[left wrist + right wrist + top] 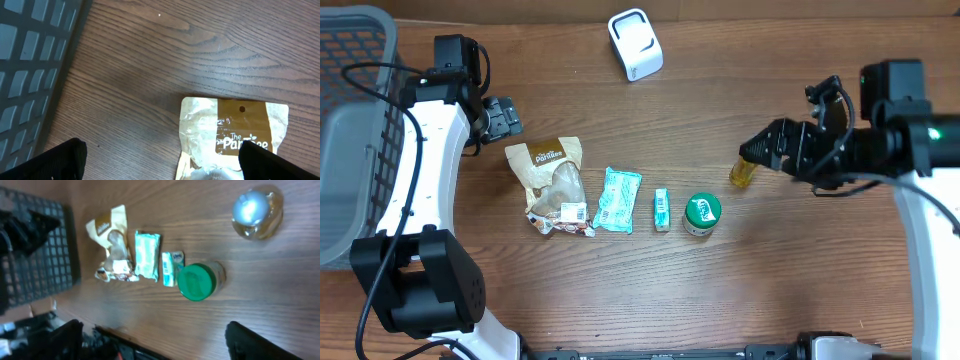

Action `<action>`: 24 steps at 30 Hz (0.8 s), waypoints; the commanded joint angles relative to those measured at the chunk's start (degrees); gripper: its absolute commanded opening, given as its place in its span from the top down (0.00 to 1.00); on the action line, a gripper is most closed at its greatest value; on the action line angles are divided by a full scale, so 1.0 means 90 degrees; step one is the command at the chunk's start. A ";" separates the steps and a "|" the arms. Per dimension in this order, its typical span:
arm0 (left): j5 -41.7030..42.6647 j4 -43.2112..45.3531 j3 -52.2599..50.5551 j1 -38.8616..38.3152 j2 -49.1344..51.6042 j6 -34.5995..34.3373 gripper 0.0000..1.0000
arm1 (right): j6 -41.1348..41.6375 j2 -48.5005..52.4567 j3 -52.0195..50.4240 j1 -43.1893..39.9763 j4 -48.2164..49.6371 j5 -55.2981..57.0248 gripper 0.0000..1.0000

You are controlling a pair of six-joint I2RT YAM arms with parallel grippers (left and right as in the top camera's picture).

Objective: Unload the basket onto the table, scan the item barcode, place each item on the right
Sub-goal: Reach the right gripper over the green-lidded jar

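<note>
The left hand (501, 118) hangs open just beside a brown snack bag (548, 170) on the wooden bench (790, 290) while the right hand (757, 150), likewise open and empty, hovers next to a small silver-capped yellow bottle (744, 173), the white barcode scanner (636, 44) lying well apart from both.

- This looks like a mock shop checkout set up on a robot test bench.
- A white barcode scanner (635, 44) stands on a wood-grain table (770, 290).
- In front of the scanner, toward the robot, packaged groceries lie in a row: a snack pouch (552, 180), a teal packet (618, 200), a small box (662, 210) and a green-lidded jar (702, 214).
- Well to the scanner's left sits a grey mesh shopping basket (350, 120).
- Robot arms (420, 170) flank the scanner, one on each side.
</note>
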 commanded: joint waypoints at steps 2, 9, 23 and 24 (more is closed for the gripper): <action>-0.0080 0.0005 0.0046 -0.0053 -0.0107 0.0027 0.00 | 0.1945 0.0267 0.0085 0.0651 0.0051 0.1649 0.14; -0.0080 0.0005 0.0046 -0.0053 -0.0107 0.0027 0.00 | 0.4435 0.0512 -0.0262 0.2310 0.0121 0.4235 0.09; -0.0080 0.0005 0.0046 -0.0056 -0.0107 0.0027 0.00 | 0.5440 0.1253 -0.1991 0.3325 0.2103 0.4211 0.00; -0.0080 0.0005 0.0046 -0.0056 -0.0107 0.0027 0.00 | 0.5438 0.1311 -0.1991 0.3325 0.2113 0.4192 0.00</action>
